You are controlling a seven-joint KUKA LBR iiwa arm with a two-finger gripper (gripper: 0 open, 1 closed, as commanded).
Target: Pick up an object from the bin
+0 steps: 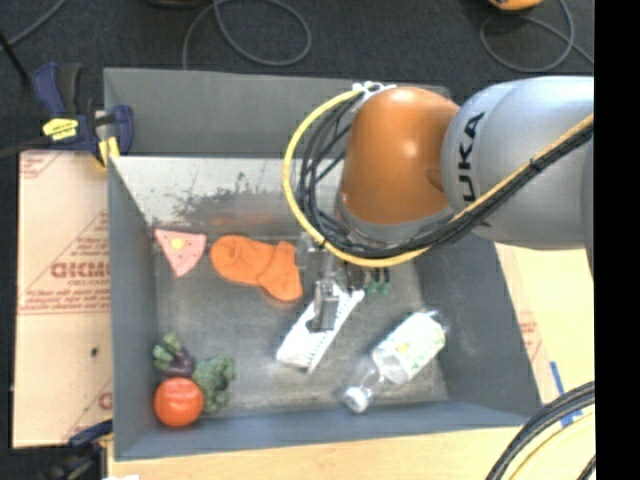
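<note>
Starting at the left of the grey metal bin (135,318), in the front corner: a round red toy tomato (178,402) sits touching a clump of green and purple leafy plush (208,368). Up toward the back wall, a pink triangular wedge with a yellow spot (181,251) lies flat. Just beside it, to its right, a floppy orange soft piece (258,264) sprawls across the floor.

Now the centre: here's the end effector (325,306), low in the bin, right over the upper end of a white flat oblong piece with a toothed edge (300,349). That piece lies on a slant mid-floor, nearer the front (open or closed, I cannot tell; the wrist hides it from this angle).

Further right, a clear plastic bottle with a white cap (403,351) lies on its side, cap toward the front wall, apart from the white piece. Above it all, the arm's orange cover (395,158) and looped yellow and black cables (300,168) reach in from the right.
</note>
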